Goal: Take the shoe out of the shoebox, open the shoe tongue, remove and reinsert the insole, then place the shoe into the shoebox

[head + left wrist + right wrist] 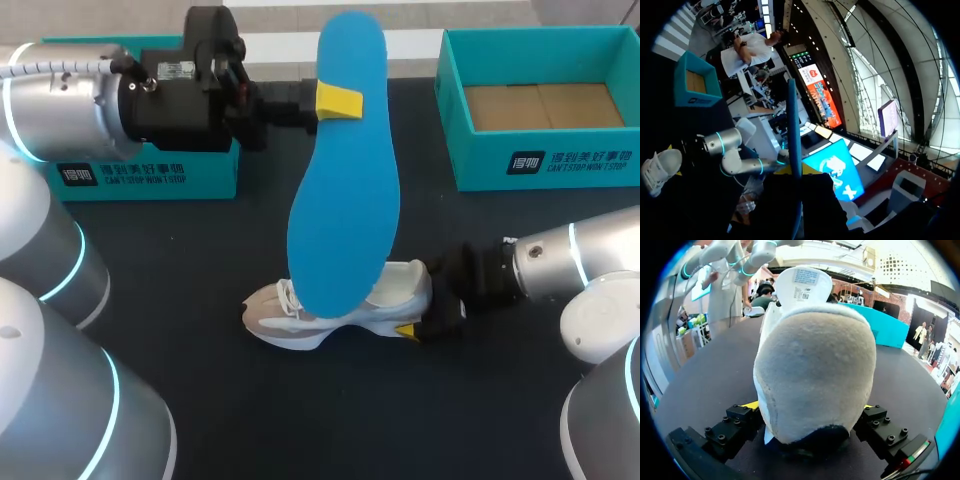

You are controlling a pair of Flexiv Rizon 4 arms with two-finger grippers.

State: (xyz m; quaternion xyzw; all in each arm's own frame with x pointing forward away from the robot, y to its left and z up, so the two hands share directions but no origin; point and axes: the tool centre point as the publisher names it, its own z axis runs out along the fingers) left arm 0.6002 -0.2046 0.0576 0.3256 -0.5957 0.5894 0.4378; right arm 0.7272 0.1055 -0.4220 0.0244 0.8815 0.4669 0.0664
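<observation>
The left hand [336, 100] is clamped on the blue insole [345, 200] near its far end, one yellow fingertip showing on the insole's face, and holds it up above the dark counter [300, 420]. From the head view the insole's near end overlaps the shoe [400, 286]. In the left wrist view the insole [794, 140] runs edge-on straight out from that hand. The white and grey shoe stands on its sole on the counter, toe to the left and heel to the right, tongue raised. The right hand [425, 322] grips the shoe at the heel. Its wrist view shows the heel [815, 370] filling the gap, with the black fingers [740, 422] pressed against it from both sides. An open teal shoebox [540, 165] sits at the far right of the counter, showing a brown cardboard floor. A second teal box [150, 175] sits at the far left, partly hidden by the left arm.
</observation>
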